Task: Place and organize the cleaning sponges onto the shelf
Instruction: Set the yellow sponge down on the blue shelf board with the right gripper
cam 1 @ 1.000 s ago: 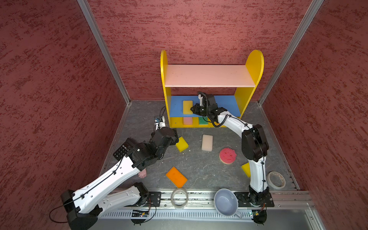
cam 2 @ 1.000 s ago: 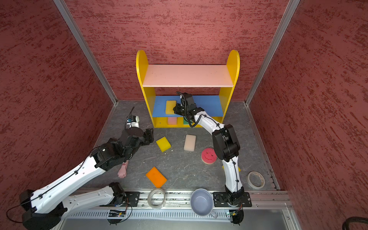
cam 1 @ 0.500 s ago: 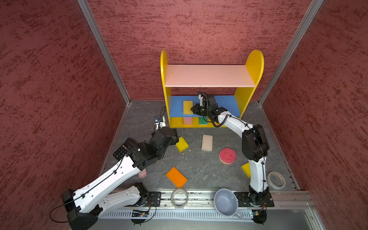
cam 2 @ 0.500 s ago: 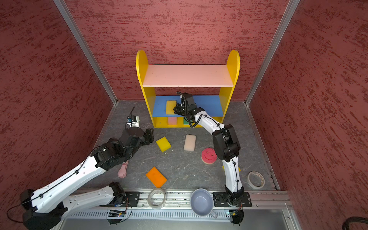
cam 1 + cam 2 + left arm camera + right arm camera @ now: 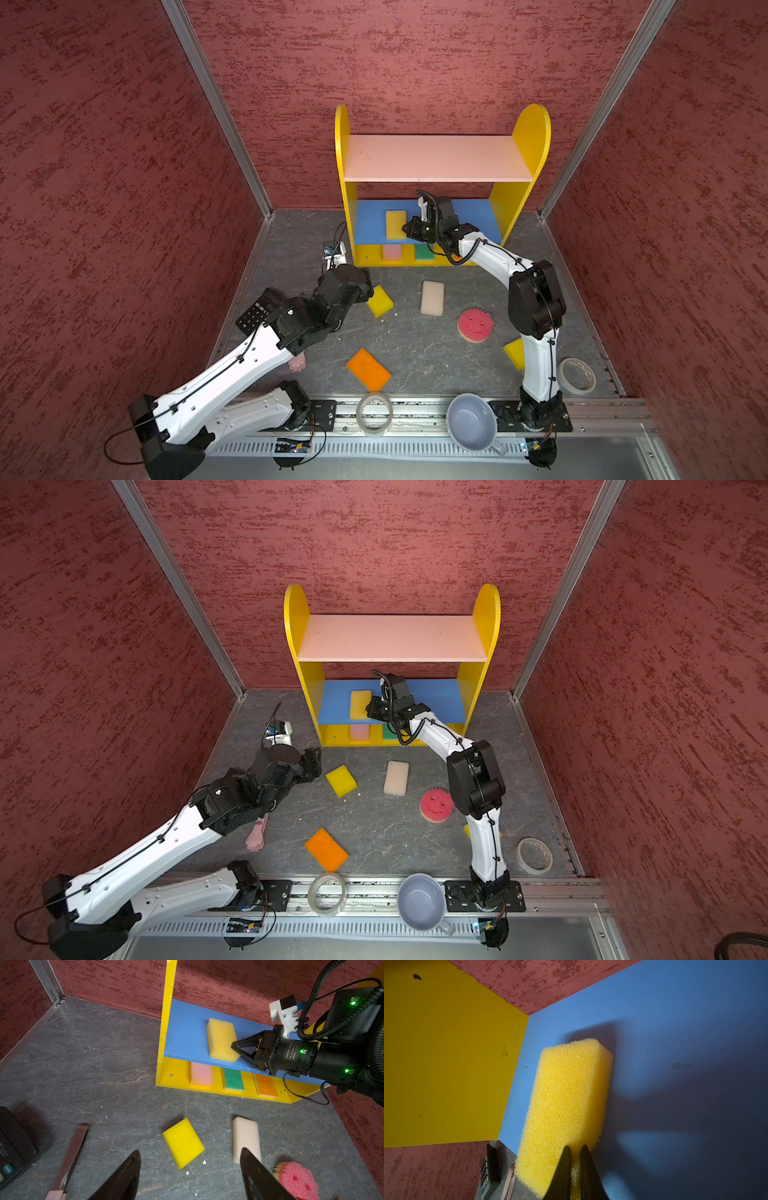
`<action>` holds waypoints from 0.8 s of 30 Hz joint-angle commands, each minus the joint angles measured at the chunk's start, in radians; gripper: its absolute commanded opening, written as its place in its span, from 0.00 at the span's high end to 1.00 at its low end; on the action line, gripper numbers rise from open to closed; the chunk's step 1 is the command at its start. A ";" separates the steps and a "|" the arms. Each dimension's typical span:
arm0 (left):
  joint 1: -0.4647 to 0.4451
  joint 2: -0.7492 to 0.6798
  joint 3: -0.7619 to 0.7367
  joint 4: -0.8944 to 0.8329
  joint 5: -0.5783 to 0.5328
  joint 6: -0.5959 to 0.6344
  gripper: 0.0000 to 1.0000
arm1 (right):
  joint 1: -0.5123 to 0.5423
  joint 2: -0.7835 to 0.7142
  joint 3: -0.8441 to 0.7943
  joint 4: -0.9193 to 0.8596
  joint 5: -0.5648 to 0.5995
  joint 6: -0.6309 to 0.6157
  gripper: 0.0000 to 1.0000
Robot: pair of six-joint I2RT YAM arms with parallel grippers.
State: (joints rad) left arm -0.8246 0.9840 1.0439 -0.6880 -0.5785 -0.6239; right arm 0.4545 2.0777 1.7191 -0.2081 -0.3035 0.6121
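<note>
Though little has moved in the last second, the right gripper (image 5: 575, 1147) stays pinched on a corner of the coarse yellow sponge (image 5: 566, 1095), which lies flat on the blue board (image 5: 478, 220) of the shelf (image 5: 532, 137). The left gripper (image 5: 190, 1150) holds its fingers (image 5: 124, 1174) apart, the smooth yellow sponge (image 5: 182, 1138) just ahead of them. Release looks pending.

Links (image 5: 232, 372): white moulded shells.
Joint housings (image 5: 534, 303): black, rounded.
Link cable (image 5: 208, 382): thin, black, clipped along shells.
Conduit (image 5: 312, 995): black, corrugated.
Wrist motor (image 5: 291, 1056): black cylinder, white lettering, green LEDs.
Camera bracket (image 5: 283, 1009): white, screwed.
Left gripper (image 5: 190, 1150) fingers (image 5: 124, 1176): black, tapered.
</note>
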 commanded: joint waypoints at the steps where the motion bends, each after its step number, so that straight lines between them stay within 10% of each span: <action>1: 0.006 0.004 0.004 0.012 0.005 -0.007 0.25 | -0.006 -0.047 0.004 -0.024 0.002 -0.011 0.86; 24: 0.011 0.018 0.033 0.006 0.020 -0.010 0.22 | -0.010 -0.075 0.012 -0.037 0.016 -0.021 0.41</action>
State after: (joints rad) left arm -0.8185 1.0023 1.0458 -0.6880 -0.5621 -0.6247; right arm 0.4503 2.0590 1.7191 -0.2291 -0.3027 0.6006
